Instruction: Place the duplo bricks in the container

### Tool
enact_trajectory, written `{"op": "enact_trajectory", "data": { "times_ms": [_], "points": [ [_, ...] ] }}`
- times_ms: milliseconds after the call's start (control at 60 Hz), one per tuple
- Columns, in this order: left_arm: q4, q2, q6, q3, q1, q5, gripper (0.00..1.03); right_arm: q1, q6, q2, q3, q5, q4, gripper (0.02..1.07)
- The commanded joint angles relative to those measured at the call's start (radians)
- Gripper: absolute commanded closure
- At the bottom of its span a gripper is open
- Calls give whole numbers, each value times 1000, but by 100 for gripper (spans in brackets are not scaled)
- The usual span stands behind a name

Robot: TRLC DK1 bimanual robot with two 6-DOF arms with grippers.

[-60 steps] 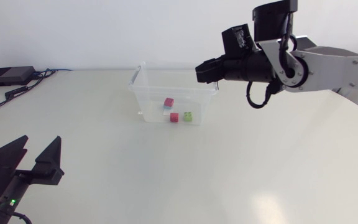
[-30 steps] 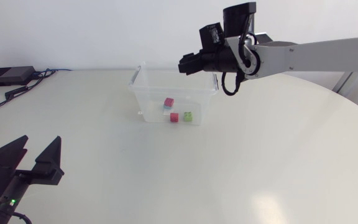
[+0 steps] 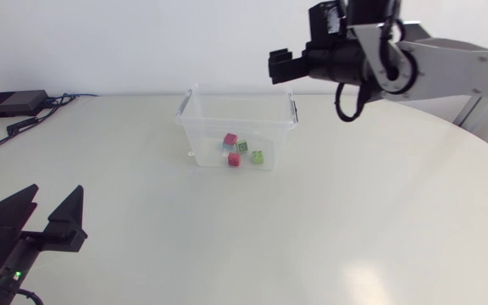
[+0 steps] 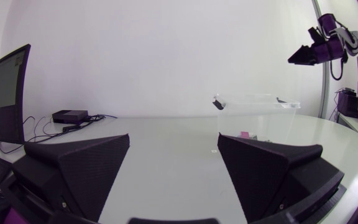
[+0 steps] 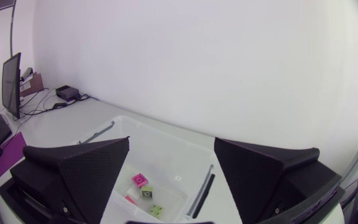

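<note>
container [image 3: 203, 135] lies lengthwise left to right

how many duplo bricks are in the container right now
5, all inside the clear container: a pink brick, a pale blue brick and a green brick beside it, a red brick and a second green brick by the near wall. One more could hide beneath.

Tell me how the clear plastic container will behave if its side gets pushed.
The clear, thin-walled plastic container holds only a few small coloured bricks, so it is probably light and would likely slide on the smooth white table rather than resist. Being wider than tall, it seems unlikely to tip.
</note>
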Motion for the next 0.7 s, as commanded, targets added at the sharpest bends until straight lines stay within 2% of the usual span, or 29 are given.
{"op": "enact_trajectory", "data": {
  "times_ms": [0,383,683],
  "points": [
    [-2,-12,11,-14,8,-6,4,-5,21,-117,-101,27,7,6],
    [-2,-12,11,-14,8,-6,4,47,18,-602,-549,67,61,6],
    [-2,-12,11,-14,8,-6,4,85,-5,-976,-817,89,7,6]
  ]
}}
